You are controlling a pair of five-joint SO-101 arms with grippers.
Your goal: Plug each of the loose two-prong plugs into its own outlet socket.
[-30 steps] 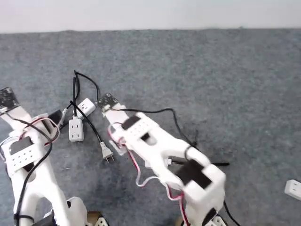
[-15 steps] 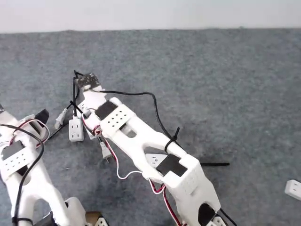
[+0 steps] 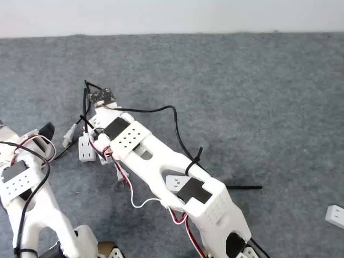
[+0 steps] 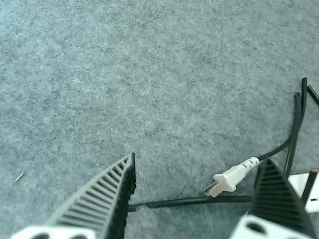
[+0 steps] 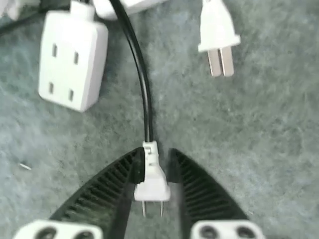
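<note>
In the right wrist view my right gripper (image 5: pixel 152 167) is slightly open around a small white two-prong plug (image 5: pixel 152 184) with a black cable (image 5: pixel 139 74), low over the carpet. A white outlet block (image 5: pixel 72 59) with two socket pairs lies just beyond it, and a second white plug (image 5: pixel 217 35) lies loose nearby. From above, the right arm (image 3: pixel 134 142) covers that spot beside the outlet block (image 3: pixel 86 148). My left gripper (image 4: pixel 198 162) is open above the carpet, with a loose white plug (image 4: pixel 232 177) lying near one finger; the same plug (image 3: pixel 69 135) shows from above.
Another white outlet (image 3: pixel 177 183) lies partly under the right arm, and one more (image 3: pixel 336 215) sits at the far right edge. Black cables (image 3: pixel 86 102) cross around the outlet block. Open grey carpet (image 3: pixel 242 86) stretches across the back and right.
The right arm swung left and forward over the outlet block, and its fingers now sit around the black-cabled plug. The left arm drew back toward the left edge.
</note>
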